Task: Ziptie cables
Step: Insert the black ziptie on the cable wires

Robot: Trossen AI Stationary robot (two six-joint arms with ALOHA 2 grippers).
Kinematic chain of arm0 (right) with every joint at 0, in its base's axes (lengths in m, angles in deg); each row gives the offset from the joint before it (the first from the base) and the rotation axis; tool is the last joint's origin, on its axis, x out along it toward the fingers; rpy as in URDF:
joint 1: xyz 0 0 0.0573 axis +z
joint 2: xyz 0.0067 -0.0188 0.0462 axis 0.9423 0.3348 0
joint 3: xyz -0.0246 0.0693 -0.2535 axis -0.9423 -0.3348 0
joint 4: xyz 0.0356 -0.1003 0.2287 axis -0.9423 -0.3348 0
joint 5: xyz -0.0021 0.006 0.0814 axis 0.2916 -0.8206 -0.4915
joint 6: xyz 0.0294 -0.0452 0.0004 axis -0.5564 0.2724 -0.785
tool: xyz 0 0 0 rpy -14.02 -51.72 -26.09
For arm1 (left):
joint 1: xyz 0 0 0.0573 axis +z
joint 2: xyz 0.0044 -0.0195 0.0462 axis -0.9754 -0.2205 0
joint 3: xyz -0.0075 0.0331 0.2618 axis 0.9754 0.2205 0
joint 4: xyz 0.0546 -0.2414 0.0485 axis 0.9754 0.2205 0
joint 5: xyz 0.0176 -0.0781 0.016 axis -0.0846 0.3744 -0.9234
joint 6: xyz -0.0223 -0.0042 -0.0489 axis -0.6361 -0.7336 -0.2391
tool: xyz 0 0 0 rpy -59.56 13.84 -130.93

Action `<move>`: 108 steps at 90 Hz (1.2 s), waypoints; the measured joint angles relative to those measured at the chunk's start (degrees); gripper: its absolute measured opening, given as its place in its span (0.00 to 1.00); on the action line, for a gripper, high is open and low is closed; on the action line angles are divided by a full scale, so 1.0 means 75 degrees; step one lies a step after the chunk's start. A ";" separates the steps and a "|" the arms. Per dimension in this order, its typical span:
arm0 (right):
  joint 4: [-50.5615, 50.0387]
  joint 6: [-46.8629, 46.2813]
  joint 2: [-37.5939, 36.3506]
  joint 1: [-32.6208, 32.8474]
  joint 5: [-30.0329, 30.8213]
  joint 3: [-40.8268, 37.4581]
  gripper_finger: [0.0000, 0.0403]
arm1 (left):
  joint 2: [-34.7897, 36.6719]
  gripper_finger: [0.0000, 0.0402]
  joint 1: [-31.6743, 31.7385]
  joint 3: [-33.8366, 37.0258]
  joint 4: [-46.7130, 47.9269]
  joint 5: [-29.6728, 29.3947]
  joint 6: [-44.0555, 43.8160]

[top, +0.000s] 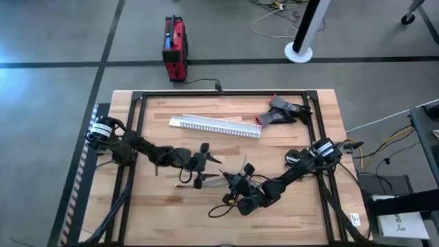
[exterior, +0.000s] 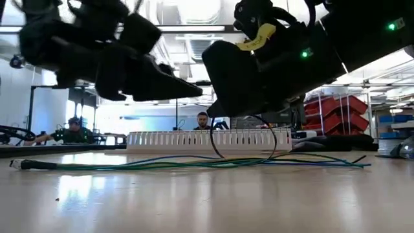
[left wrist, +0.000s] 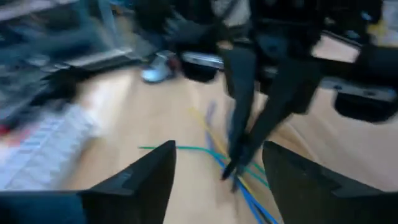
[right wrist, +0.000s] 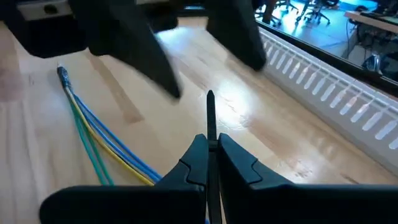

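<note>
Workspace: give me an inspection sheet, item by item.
Surface: wooden table, black frame.
Job's things: cables lying flat; ziptie pinched upright.
Clutter: white slotted channel; dark work gloves at the back.
Grippers: left gripper open, above the cables; right gripper shut on the ziptie.
Cables: blue, yellow, green.
Surroundings: red case on the floor; people behind.
</note>
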 joint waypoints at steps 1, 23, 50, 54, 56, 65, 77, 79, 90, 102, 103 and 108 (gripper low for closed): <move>0.0000 -0.0018 0.0000 0.0000 0.0000 0.0000 0.00 | -0.0016 0.57 0.0053 -0.0092 0.0200 0.0160 0.0024; -0.0002 -0.0258 0.0000 -0.0003 0.0000 0.0000 0.00 | -0.0115 0.46 0.0323 -0.1568 0.3175 0.1496 0.0966; -0.0122 -0.0497 0.0000 -0.0003 0.0050 -0.0003 0.01 | -0.0112 0.23 0.0317 -0.2135 0.4124 0.1027 0.0693; -0.0131 -0.0506 0.0000 -0.0003 0.0061 -0.0003 0.01 | -0.0112 0.19 0.0317 -0.2149 0.4155 0.1017 0.0696; -0.0131 -0.0502 0.0000 -0.0003 0.0060 -0.0003 0.01 | -0.0112 0.17 0.0317 -0.2149 0.4157 0.1005 0.0698; -0.0125 -0.0500 0.0000 -0.0003 0.0055 -0.0003 0.01 | -0.0112 0.08 0.0317 -0.2149 0.4154 0.1000 0.0696; -0.0125 -0.0502 0.0000 -0.0003 0.0037 -0.0003 0.01 | -0.0112 0.01 0.0317 -0.2149 0.4186 0.0901 0.0688; -0.0125 -0.0500 0.0000 -0.0003 0.0029 -0.0003 0.01 | -0.0112 0.01 0.0317 -0.2149 0.4197 0.0856 0.0684; -0.0134 -0.0503 0.0000 -0.0012 0.0029 -0.0009 0.01 | -0.0112 0.00 0.0317 -0.2149 0.4258 0.0716 0.0871; -0.0113 -0.0517 0.0000 -0.0003 0.0025 -0.0009 0.01 | -0.0061 0.00 0.0314 -0.2149 0.4363 0.0705 0.0931; -0.0111 -0.0523 0.0000 -0.0003 0.0024 -0.0009 0.01 | -0.0048 0.00 0.0314 -0.2149 0.4386 0.0701 0.0930; -0.0093 -0.0547 0.0000 0.0000 0.0026 0.0000 0.01 | 0.0034 0.00 0.0314 -0.2144 0.4522 0.0680 0.0954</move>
